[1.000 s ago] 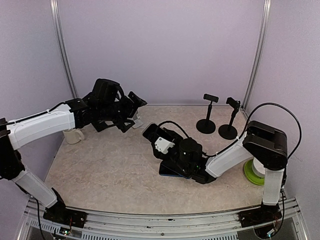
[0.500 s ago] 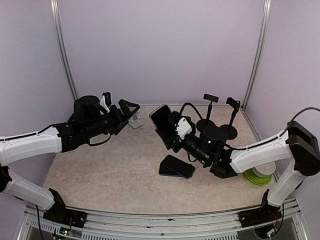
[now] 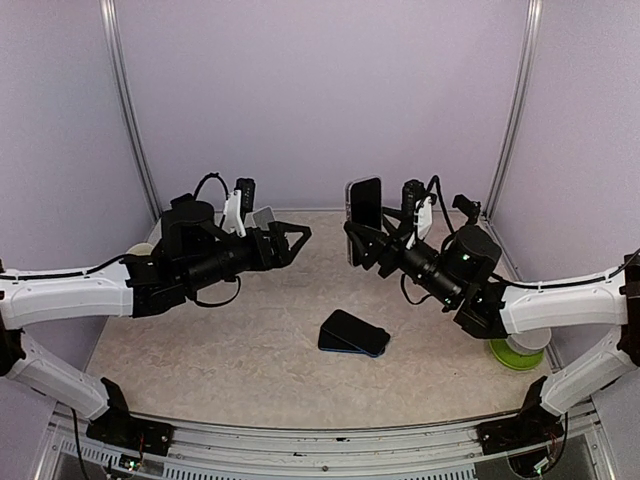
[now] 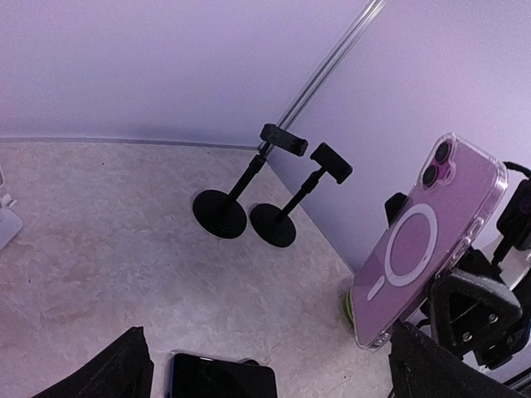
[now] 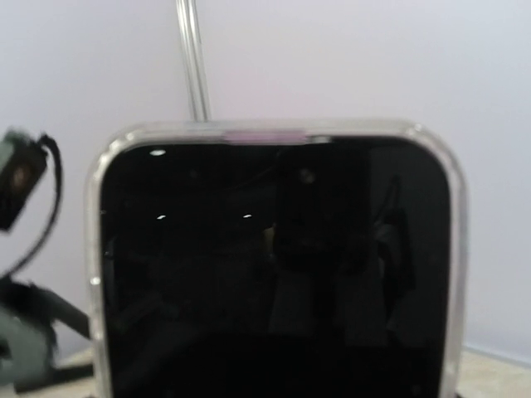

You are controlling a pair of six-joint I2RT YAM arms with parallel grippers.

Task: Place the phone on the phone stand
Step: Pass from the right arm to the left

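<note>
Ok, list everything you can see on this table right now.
phone: one, purple clear case, held upright above the table
dark flat devices: two, dark blue, lying at table centre
phone stand: one, grey-white, back of table behind the left arm
clamp stands: two, black, back right corner
mug: one, cream, left edge, mostly hidden
green disc: one, right edge, partly under the right arm
left fingers: open, empty
right fingers: shut on the phone
</note>
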